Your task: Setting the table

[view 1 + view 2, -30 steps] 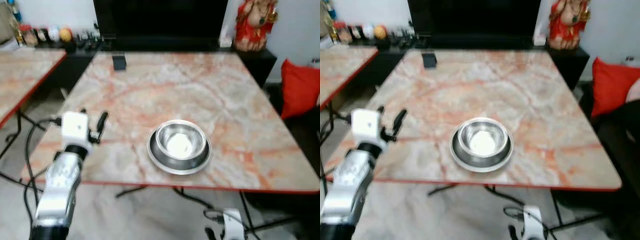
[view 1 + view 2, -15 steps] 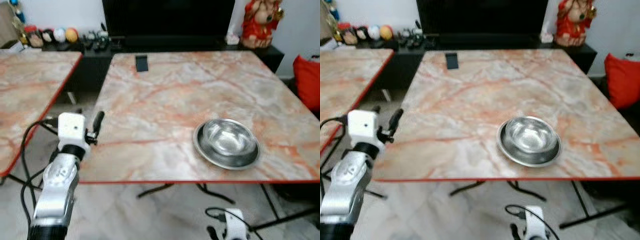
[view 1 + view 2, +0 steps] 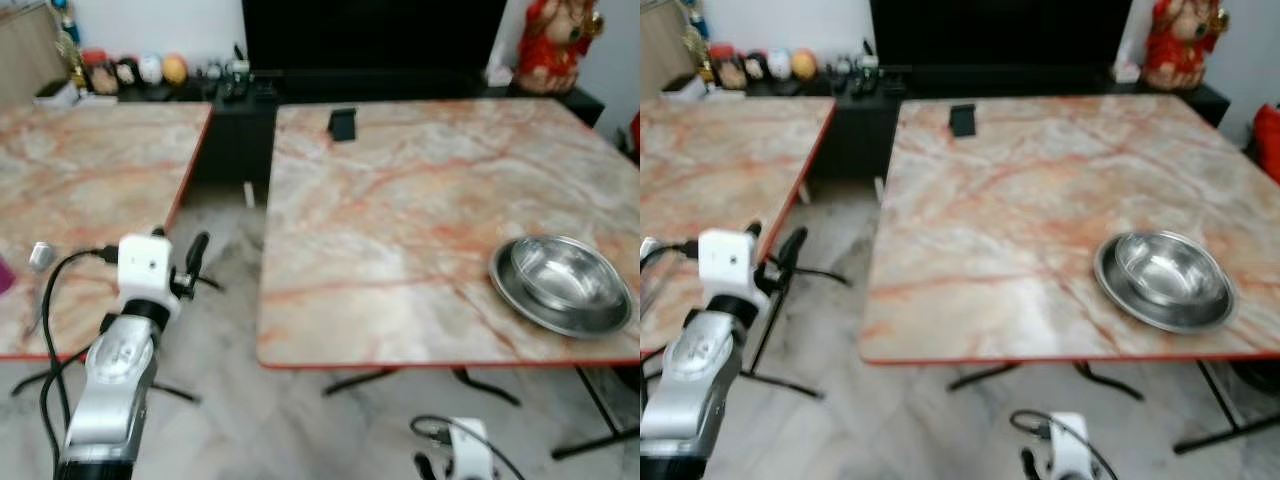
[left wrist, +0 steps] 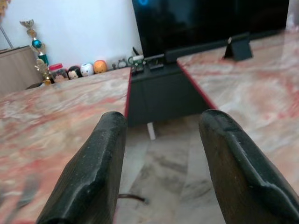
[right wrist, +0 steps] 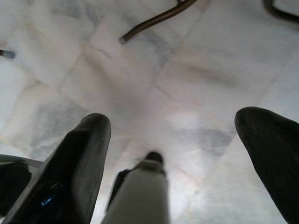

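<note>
Red statue (image 3: 556,45), dark screen (image 3: 372,35), small figurines (image 3: 150,70)

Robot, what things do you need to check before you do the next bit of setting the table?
1. Left gripper free to pick something up: ok, its fingers are apart with nothing between them.
2. Right gripper free: ok, open, hanging low and pointing at the floor.
3. Steel bowl sitting safely: ok, it rests in the steel plate on the right table, near the front edge.
4. Something to fetch on the left table: cannot tell, the small things at its front edge are too blurred.
5. Path between the tables: ok, but table legs stand on the floor.
</note>
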Controlling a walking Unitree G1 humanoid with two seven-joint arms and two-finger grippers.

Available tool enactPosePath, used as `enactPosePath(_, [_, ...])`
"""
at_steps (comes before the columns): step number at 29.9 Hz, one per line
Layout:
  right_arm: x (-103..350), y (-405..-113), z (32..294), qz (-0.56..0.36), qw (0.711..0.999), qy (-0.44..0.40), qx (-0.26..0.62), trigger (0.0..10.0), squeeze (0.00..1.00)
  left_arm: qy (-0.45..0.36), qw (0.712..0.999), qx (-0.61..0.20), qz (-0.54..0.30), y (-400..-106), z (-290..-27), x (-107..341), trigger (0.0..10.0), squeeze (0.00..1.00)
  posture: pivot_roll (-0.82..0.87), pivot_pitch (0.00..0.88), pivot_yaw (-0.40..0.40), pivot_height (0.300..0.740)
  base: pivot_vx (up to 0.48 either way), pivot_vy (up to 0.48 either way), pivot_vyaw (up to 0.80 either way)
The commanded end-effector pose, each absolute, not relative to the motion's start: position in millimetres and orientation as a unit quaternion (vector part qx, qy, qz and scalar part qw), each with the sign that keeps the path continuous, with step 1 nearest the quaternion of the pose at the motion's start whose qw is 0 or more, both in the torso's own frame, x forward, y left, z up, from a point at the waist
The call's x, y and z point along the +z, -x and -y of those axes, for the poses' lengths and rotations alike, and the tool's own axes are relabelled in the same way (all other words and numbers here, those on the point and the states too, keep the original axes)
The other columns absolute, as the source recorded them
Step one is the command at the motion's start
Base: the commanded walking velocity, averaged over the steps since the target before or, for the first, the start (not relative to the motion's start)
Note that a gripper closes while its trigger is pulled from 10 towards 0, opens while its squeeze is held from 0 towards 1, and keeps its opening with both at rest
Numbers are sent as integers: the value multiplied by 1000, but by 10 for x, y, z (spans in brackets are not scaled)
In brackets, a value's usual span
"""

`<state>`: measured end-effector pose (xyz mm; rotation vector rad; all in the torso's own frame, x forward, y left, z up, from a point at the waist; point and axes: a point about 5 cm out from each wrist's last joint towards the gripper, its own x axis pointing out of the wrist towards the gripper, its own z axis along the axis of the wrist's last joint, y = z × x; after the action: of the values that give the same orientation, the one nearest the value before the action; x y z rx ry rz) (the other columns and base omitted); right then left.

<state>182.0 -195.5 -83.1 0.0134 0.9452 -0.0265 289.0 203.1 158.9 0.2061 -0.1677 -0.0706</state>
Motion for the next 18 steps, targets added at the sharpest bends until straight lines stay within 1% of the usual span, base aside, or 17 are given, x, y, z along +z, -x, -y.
enactPosePath(1, [-848,-1754,2043,-462,887,0,-22,10000,0,-108,991,-69,36,-2865,-1942,1377,10000,0,-48,0,22,720,0,0,0])
enactPosePath(2, [-848,-1753,2043,-462,887,0,-22,10000,0,-107,991,-85,15,-2842,-1919,1288,10000,0,-46,0,22,720,0,0,0])
enactPosePath(3, [-848,-1753,2043,-462,887,0,-22,10000,0,-107,991,-85,15,-2842,-1919,1288,10000,0,-46,0,22,720,0,0,0])
enactPosePath(4, [-848,-1752,2045,-462,887,1,-23,10000,0,-100,989,-111,-19,-2790,-1874,1148,10000,0,-43,0,20,720,0,0,0])
enactPosePath(7, [-848,-1753,2045,-462,887,1,-23,10000,0,-99,986,-129,-44,-2741,-1852,1044,10000,0,-42,0,20,720,0,0,0])
enactPosePath(12, [-845,-1760,2045,-462,887,2,-21,10000,0,-109,976,-148,-118,-2580,-1900,711,10000,0,-36,0,17,720,0,0,0])
enactPosePath(18, [-842,-1764,2047,-462,887,2,-21,10000,0,-129,960,-167,-182,-2441,-1960,427,10000,0,-35,0,15,720,0,0,0])
